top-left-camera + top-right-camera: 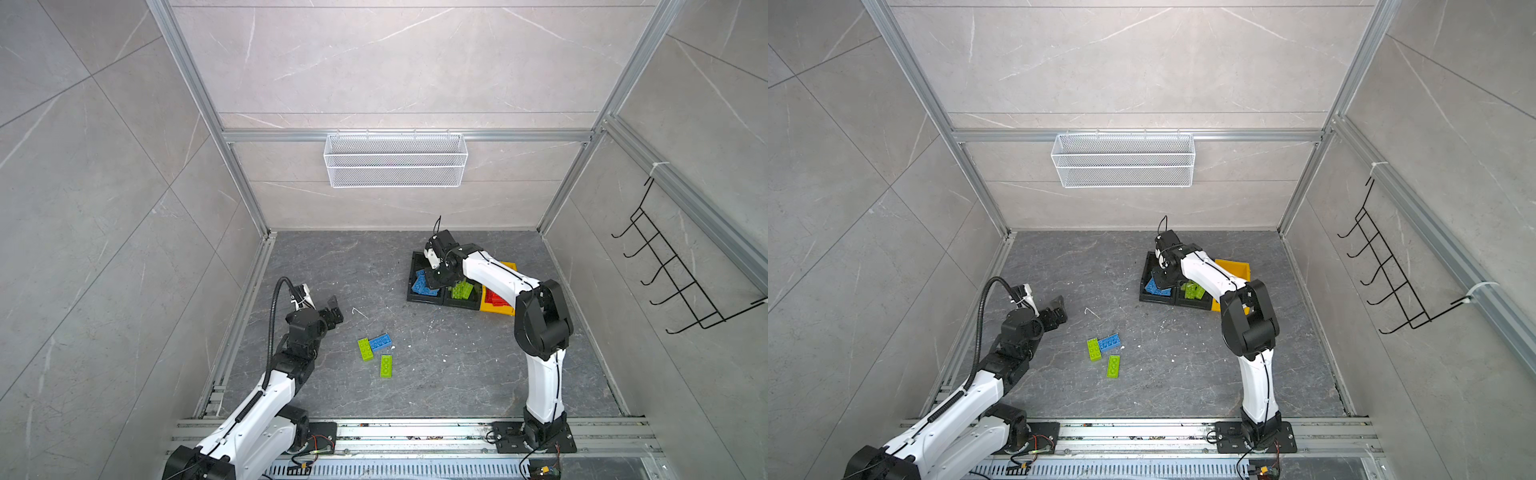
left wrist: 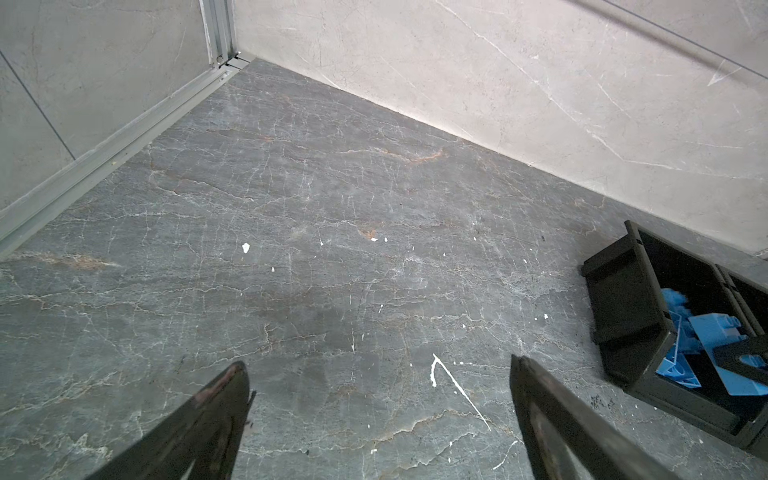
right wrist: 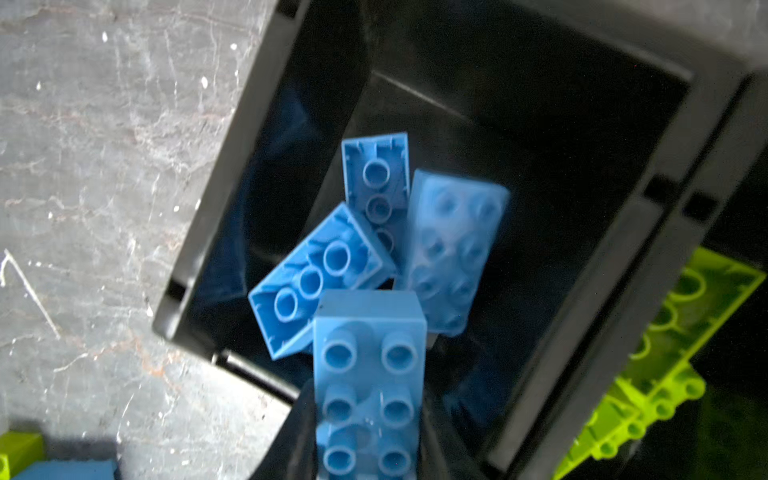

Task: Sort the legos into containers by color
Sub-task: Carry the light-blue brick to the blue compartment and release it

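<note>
Noting scuffed grey bench [image 1: 436,395]. Cannot see most of yellow bin [image 1: 486,308] behind right arm [image 1: 494,272]. Finding black bin [image 3: 249,124] cut off at frame edge, holding three blue bricks [image 3: 453,249]. Seeing right jaws clenched on fourth blue brick [image 3: 370,386] over that bin, tips hidden. Seeing left jaws released, wide apart over bare bench. Counting two green bricks [image 1: 365,349] and one loose blue brick [image 1: 380,343] mid-bench.

Three bins stand in a row near the tabletop's back edge, right of centre: left bin [image 1: 411,286] with blue bricks [image 1: 422,287], middle bin [image 1: 461,305] with green bricks [image 1: 462,289], and yellow bin [image 1: 496,308] with red bricks [image 1: 494,298]. The right gripper [image 1: 434,282] dips over the blue ones. The left gripper [image 1: 321,302] hovers near the left edge, jaws apart. Mid-tabletop, a loose blue brick [image 1: 380,342] touches a green brick [image 1: 365,349], with another green brick [image 1: 386,366] just beside.
</note>
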Motion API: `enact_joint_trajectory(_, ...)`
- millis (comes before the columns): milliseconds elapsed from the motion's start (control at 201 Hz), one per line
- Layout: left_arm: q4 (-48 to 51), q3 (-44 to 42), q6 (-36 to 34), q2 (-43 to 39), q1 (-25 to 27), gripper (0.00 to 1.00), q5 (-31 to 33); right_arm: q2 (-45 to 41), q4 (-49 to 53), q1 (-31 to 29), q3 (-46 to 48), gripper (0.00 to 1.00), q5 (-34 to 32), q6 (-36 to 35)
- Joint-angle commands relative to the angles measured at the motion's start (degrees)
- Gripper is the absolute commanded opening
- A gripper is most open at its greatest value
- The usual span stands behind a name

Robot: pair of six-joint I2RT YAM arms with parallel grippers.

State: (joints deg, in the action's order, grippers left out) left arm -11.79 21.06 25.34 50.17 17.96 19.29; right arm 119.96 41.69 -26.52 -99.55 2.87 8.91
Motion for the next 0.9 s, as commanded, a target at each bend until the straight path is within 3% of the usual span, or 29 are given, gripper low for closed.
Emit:
enact_joint_trajectory(0,-1.0,0.5,0.1,-1.0,-0.3,0.99,0.5,2.5,2.4,0.1,-4.4,0.23,0.6,-1.1)
enact_joint_trajectory(199,-1.0,0.5,0.1,-1.0,-0.3,0.99,0.4,5.4,3.5,0.7,-9.1,0.32,0.6,-0.4)
enact_joint_trajectory(309,-0.9,0.5,0.2,-1.2,-0.4,0.99,0.3,4.8,3.8,0.9,-9.7,0.5,1.0,-0.3)
enact_joint_trajectory(478,-0.9,0.4,0.4,-1.7,-0.4,0.99,0.0,-0.3,3.5,0.9,-8.1,0.58,0.8,-0.2)
enact_joint_trajectory(727,-0.9,0.3,0.7,-1.7,-0.4,0.99,-0.1,-13.5,-2.3,0.5,3.0,0.68,3.5,0.9)
enact_joint_trajectory(891,-1.0,0.4,1.0,-1.9,-0.4,0.99,-0.8,-24.3,-7.8,-3.9,13.9,0.71,1.7,4.4)
